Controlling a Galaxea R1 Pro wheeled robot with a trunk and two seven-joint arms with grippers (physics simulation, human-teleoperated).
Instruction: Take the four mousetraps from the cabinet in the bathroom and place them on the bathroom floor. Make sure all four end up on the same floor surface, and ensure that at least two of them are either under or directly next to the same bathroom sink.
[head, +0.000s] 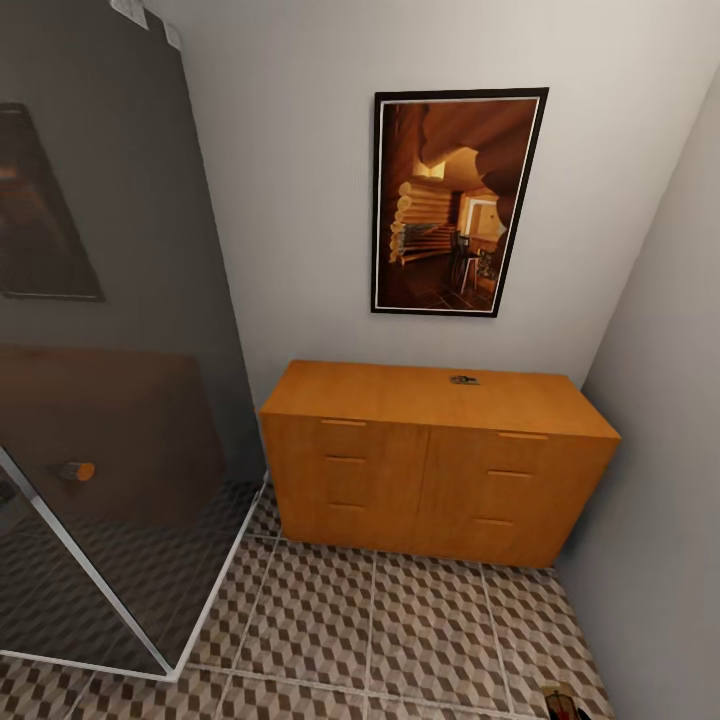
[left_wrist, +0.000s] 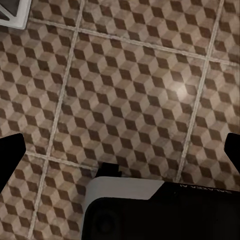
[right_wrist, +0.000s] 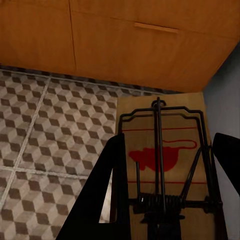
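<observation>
The orange-brown cabinet (head: 430, 460) stands against the far wall, and its drawer fronts (right_wrist: 125, 45) also show in the right wrist view. One mousetrap (head: 463, 380) lies on its top, toward the back. My right gripper (right_wrist: 167, 185) is shut on another mousetrap (right_wrist: 162, 155), a tan board with a black spring bar and a red patch, held low over the bathroom floor (right_wrist: 50, 130) near the cabinet's base and the right wall. My left gripper (left_wrist: 120, 150) hangs open above the cube-patterned bathroom floor (left_wrist: 130, 85), nothing between its fingers.
A dark glass shower screen (head: 100, 350) with a white floor rail fills the left side. A framed picture (head: 455, 200) hangs above the cabinet. A grey wall (head: 660, 450) closes in on the right. Open tiles (head: 380, 620) lie before the cabinet.
</observation>
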